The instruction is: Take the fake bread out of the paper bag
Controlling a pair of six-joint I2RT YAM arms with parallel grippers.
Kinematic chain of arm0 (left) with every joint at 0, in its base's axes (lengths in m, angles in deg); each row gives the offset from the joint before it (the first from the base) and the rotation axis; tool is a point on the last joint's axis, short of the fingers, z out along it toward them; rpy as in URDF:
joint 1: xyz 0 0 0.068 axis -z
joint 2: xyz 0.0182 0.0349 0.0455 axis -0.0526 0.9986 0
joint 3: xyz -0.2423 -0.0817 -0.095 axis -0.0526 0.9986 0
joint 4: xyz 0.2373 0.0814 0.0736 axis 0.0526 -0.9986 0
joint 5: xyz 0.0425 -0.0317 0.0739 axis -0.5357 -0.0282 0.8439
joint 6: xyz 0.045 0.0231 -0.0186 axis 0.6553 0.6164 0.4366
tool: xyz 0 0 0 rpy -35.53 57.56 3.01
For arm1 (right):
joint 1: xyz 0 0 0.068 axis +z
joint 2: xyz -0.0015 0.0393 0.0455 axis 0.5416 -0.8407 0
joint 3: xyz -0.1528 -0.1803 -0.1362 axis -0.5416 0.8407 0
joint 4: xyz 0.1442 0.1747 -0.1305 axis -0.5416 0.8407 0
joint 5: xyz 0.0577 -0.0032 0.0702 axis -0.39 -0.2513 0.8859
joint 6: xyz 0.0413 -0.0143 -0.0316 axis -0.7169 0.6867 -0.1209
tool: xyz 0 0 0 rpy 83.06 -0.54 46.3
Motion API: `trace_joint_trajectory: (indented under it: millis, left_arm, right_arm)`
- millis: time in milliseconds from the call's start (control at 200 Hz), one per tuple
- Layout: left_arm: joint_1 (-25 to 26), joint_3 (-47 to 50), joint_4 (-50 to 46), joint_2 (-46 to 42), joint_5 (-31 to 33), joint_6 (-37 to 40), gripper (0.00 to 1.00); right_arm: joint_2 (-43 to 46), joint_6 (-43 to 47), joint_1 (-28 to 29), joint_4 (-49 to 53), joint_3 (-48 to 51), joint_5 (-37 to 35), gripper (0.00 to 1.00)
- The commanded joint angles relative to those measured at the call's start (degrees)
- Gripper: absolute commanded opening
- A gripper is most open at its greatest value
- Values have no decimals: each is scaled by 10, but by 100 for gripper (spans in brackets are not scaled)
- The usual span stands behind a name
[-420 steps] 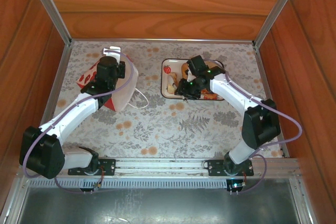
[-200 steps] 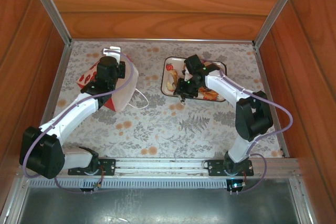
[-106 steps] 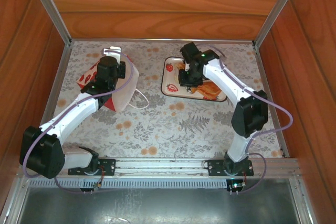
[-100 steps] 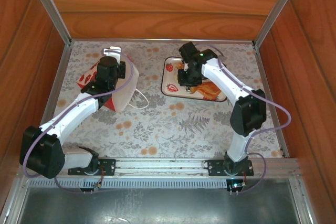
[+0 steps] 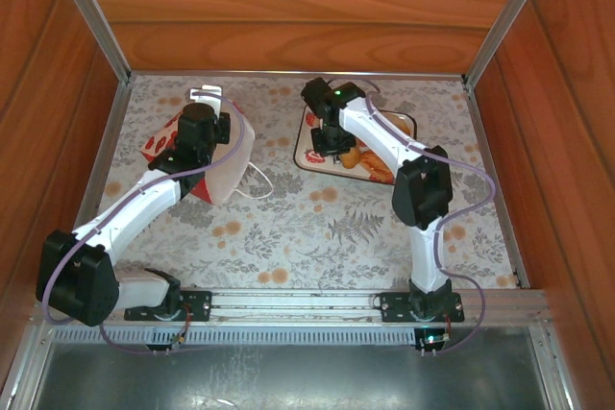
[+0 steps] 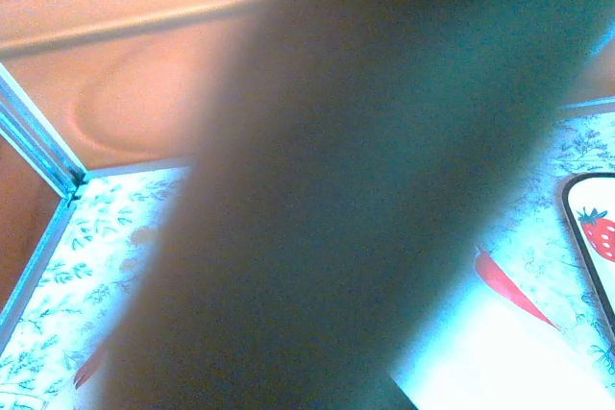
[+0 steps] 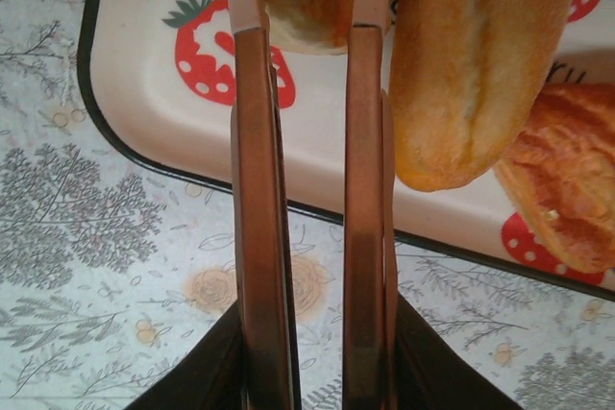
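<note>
My left hand (image 5: pixel 196 139) is at the far-left part of the surface (image 5: pixel 317 228), set on top of the paper bag (image 5: pixel 229 165). The bag leans over, its white side facing up and its red band (image 5: pixel 157 144) to the left, and one thin cord handle (image 5: pixel 258 180) trails onto the surface on the right. The left wrist camera is mostly covered by a dark blur. Past it I make out a white and red piece of the bag (image 6: pixel 500 333) and the edge of the strawberry tray (image 6: pixel 569 213). That hand is closed, but I cannot tell whether it pinches the paper.

My right hand (image 5: pixel 332 141) hangs over the left end of the tray (image 5: pixel 302 166), right of the bag and apart from it. Its fingers (image 7: pixel 252 189) stand narrow, with a slim gap through which the surface shows. A pale bun (image 7: pixel 307 7) shows between their tips, and I cannot tell whether they grip it or it lies in the tray below.

The fake bread (image 5: pixel 370 162) I can see is in the tray: a long golden roll (image 7: pixel 480 64) just right of the fingers and a flaky orange pastry (image 7: pixel 567 189) beside it, near the tray's near rim.
</note>
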Motion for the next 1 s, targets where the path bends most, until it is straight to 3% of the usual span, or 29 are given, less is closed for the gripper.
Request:
trace_joint_trajectory:
  millis: [0,730,995]
  left_arm:
    - [-5,-7,10,-3,-4,-8,0]
    - [-5,-7,10,-3,-8,-11,0]
    - [-5,-7,10,-3,-6,-9,0]
  right_arm:
    - [-13,-4,8,25,-30,-65,23]
    - [-62,18,11,-32,-79,-105,20]
    - [-95,30,11,-27,-101,-87,30]
